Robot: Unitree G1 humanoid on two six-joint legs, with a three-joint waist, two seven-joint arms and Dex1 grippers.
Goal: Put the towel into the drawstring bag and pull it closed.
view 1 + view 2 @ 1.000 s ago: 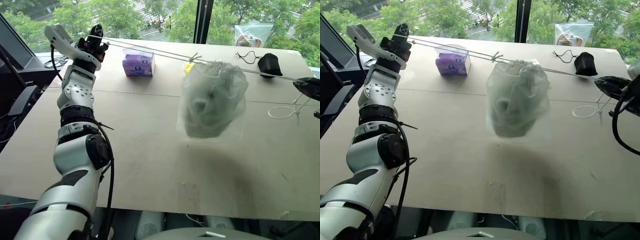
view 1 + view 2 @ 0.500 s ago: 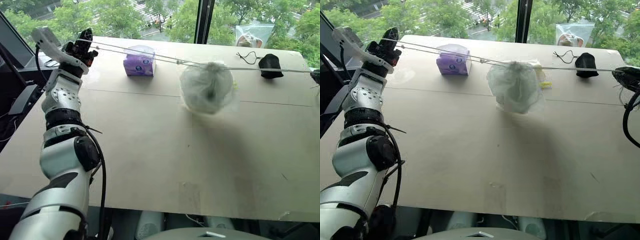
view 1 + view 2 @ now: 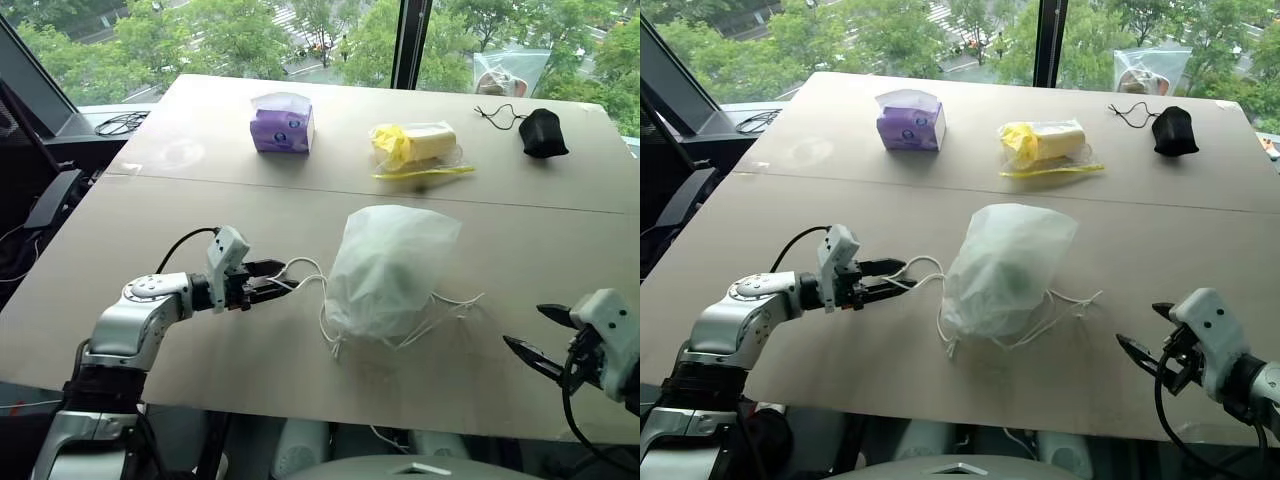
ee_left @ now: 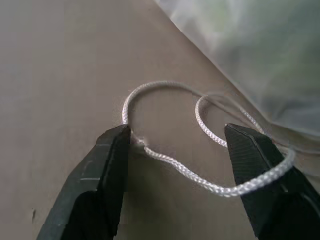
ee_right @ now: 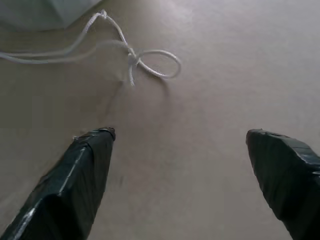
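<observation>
The drawstring bag (image 3: 388,268), milky and translucent, lies on the table with its mouth gathered shut at the near end. The towel (image 3: 1006,286) shows faintly as a pale green shape inside it. White cords trail out on both sides. My left gripper (image 3: 280,281) rests low on the table just left of the bag, open. One cord loop (image 4: 165,120) lies slack between its fingers (image 4: 107,165), draped over one of them. My right gripper (image 3: 523,326) hovers near the front edge to the bag's right, open and holding nothing. The knotted cord end (image 5: 150,59) lies ahead of it.
A purple tissue box (image 3: 281,122), a clear zip bag with yellow contents (image 3: 415,147) and a small black pouch (image 3: 543,132) sit along the far side of the table (image 3: 200,200). The table's front edge runs nearer to me than both grippers.
The bag hung in the air on cords pulled taut between both raised grippers. Now it lies on the table, both arms have dropped low, and both grippers have opened and let the cords go.
</observation>
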